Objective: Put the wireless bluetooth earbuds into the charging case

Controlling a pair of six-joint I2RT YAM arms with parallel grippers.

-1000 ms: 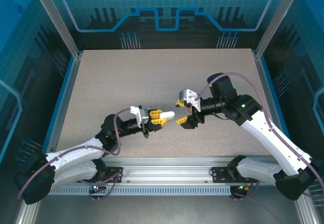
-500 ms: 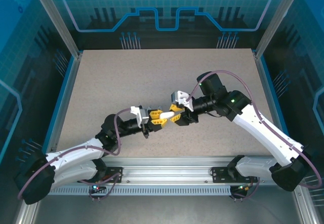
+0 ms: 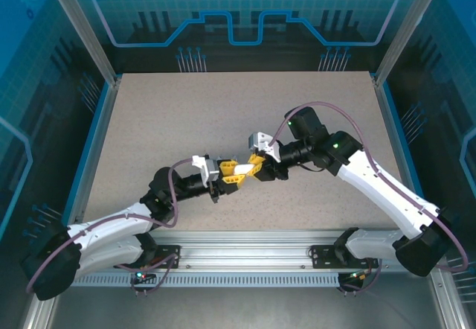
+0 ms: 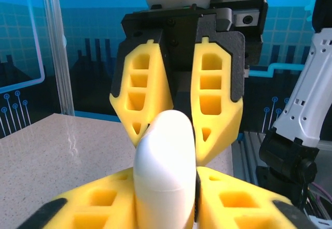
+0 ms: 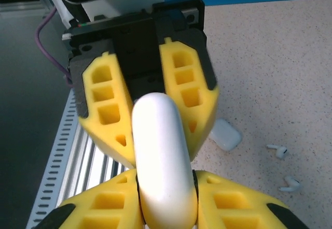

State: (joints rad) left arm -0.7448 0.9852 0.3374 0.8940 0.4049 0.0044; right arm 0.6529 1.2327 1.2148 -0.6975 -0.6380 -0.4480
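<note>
My left gripper [image 3: 239, 173] and right gripper [image 3: 254, 167] both clamp the white case [image 3: 245, 170]; the 2 earbuds [image 5: 278, 150] look light, slippery: I'd pinch stems.

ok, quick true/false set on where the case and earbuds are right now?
1. A white case sits between the left fingers and the right fingers. True.
2. That case is pink. False: it is white.
3. Two white earbuds lie loose on the table. True.
4. Those earbuds sit inside another case. False: they lie on the bare table, apart from the other case.
</note>
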